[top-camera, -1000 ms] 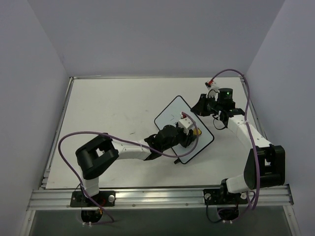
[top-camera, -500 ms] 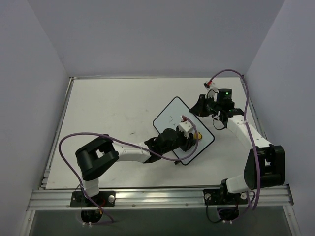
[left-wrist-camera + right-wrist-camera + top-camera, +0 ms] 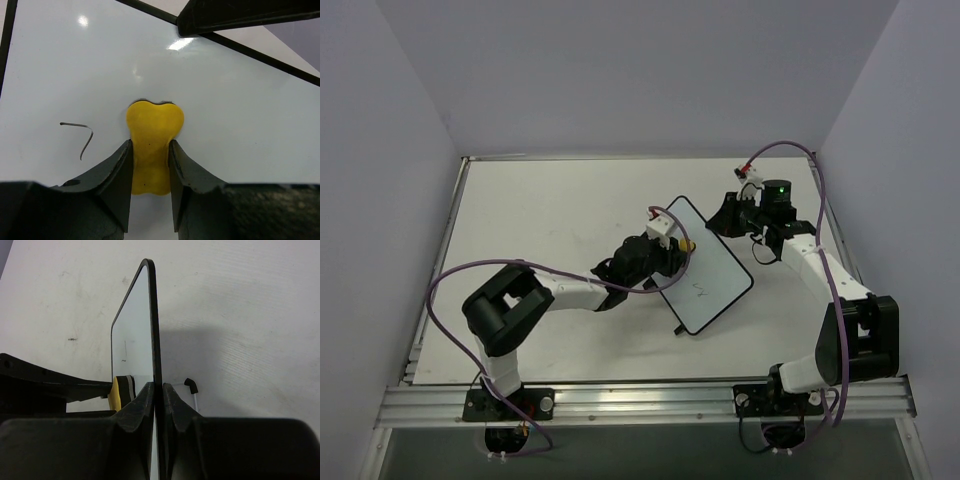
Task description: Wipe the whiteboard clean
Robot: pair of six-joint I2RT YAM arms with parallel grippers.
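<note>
Two tools meet at the whiteboard (image 3: 710, 275), which lies skewed on the counter (image 3: 540, 220), right of centre. The left tool (image 3: 150, 146) is clamped on a yellow bone-shaped eraser (image 3: 152, 122), whose end rests against the white surface near the board's far-left edge. A thin dark squiggle (image 3: 82, 137) sits just beside it. The right tool (image 3: 158, 388) pinches the board's black frame partway along its right edge.

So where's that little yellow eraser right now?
In the top view the yellow eraser is slightly right of centre, pinched in the left arm's fingers and lying against the whiteboard near its far left edge.
</note>
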